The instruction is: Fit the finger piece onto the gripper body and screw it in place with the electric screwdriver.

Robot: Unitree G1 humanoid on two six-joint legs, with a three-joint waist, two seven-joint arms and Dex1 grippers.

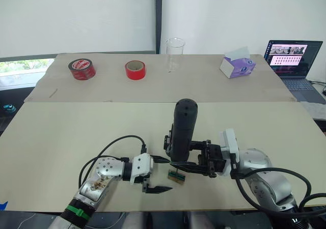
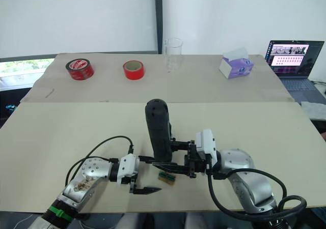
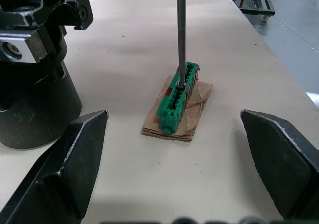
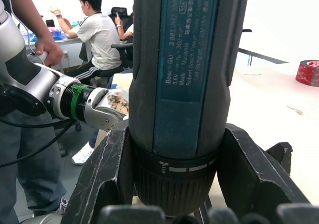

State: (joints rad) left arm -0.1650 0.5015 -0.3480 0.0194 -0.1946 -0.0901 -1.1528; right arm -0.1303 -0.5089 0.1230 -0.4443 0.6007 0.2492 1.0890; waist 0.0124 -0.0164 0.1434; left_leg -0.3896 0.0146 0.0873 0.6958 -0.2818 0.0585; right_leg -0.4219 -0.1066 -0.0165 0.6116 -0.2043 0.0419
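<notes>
The electric screwdriver stands upright near the table's front edge, with my right gripper shut around its lower barrel. Its thin metal bit points down and touches a small green block on a brown card. The gripper body, black and blocky on a round base, stands close beside that block. My left gripper is open low over the table, one finger on each side of the block and touching neither it nor the bit. The finger piece is hidden or out of view.
Two red tape rolls, a clear beaker and a purple tissue box line the far table. A laptop sits at the far right. People are beside the table on my left.
</notes>
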